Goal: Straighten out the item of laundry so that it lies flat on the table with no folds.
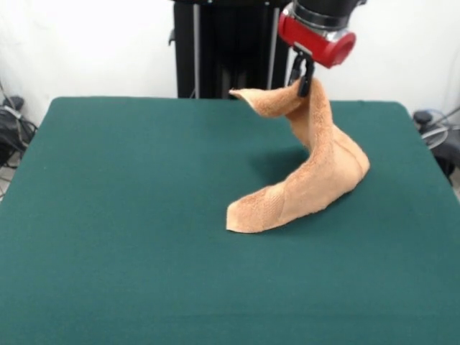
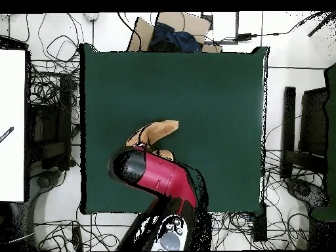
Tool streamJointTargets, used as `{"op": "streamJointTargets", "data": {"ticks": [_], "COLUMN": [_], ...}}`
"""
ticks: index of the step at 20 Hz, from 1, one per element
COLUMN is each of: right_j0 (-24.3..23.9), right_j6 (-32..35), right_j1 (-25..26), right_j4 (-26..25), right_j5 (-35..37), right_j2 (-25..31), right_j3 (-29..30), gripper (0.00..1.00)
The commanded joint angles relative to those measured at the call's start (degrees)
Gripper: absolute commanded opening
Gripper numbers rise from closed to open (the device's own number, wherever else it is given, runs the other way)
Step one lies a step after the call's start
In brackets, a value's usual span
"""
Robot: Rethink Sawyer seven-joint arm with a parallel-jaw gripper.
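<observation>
The towel (image 1: 316,169) is seen partly lifted off the bench (image 1: 129,237), held up by one edge. In the front view the jaws (image 1: 305,80) are closed on the upper part of the cloth, just below the red wrist ring (image 1: 318,39) of the arm, which comes down from the top of the picture in front of the black pedestal (image 1: 226,47). From the pinch point a flap of towel is spread out sideways toward the picture's left, ending in a pointed corner near the bench's far edge. Below the jaws the cloth hangs down as a narrow, twisted column, bends outward toward the picture's right, and then sweeps back left — its lower end rests on the green surface as a flattened, folded tongue. A woven band can be made out near that resting end. The towel is therefore far from flat: only the lower end touches the bench, and the rest is raised and folded on itself.

In the overhead view the red and black arm (image 2: 154,177) covers most of the towel (image 2: 157,130); only a tan strip is seen beyond the arm's head, over the bench (image 2: 216,98), on the half nearer the robot's base. The jaws themselves are hidden there.
</observation>
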Motion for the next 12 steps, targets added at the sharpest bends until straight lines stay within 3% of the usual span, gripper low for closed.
{"op": "streamJointTargets", "data": {"ticks": [1,6,12], "right_j0": [-0.9,-2.0,-8.3], "right_j6": [10.3,9.1,2.2], "right_j1": [-2.6,-2.1,-3.3], "right_j4": [1.2,0.0,-0.1], "right_j5": [6.9,9.9,2.2], "right_j2": [0.7,0.4,4.9], "right_j3": [-2.1,-4.7,0.8], "gripper": [0.0,0.0,0.0]}}
